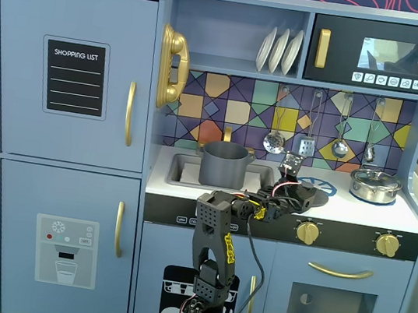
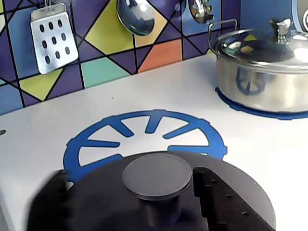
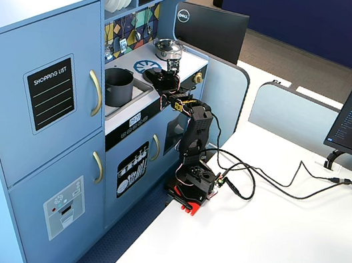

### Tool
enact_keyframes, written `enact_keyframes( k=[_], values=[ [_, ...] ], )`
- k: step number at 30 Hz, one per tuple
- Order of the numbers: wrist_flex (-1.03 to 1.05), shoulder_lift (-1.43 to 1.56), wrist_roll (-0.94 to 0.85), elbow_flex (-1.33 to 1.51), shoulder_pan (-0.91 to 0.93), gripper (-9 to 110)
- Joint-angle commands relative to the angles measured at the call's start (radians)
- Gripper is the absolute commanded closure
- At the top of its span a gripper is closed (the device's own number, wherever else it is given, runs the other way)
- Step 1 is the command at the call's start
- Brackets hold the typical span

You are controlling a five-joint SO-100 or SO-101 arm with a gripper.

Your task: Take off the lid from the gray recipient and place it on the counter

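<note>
You've got the gripper open around the lid's knob (image 2: pixel 157 174), and the pot (image 1: pixel 223 164) sits open in the sink, off to the left in a fixed view. In the wrist view the lid lies flat on the white counter at the near edge of the burner ring (image 2: pixel 144 137). Backing the gripper away from the lid looks like your move, well clear of the steel pot (image 2: pixel 262 72).
</note>
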Motion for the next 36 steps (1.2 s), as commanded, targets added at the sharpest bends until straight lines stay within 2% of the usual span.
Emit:
enact_keyframes(
  k=[1,18,24,27,30,34,36],
  values=[
    [-0.052,0.020,0.015,0.014,0.017,59],
    [-0.084,0.071,0.025,0.009,0.057,62],
    [-0.002,0.241,0.055,0.009,0.043,65],
    [0.186,0.425,0.086,0.015,0.035,68],
    [0.629,0.653,0.140,-0.037,0.009,76],
    [1.097,0.904,0.140,-0.040,-0.101,99],
    [1.318,0.999,0.121,-0.037,-0.176,102]
  ],
)
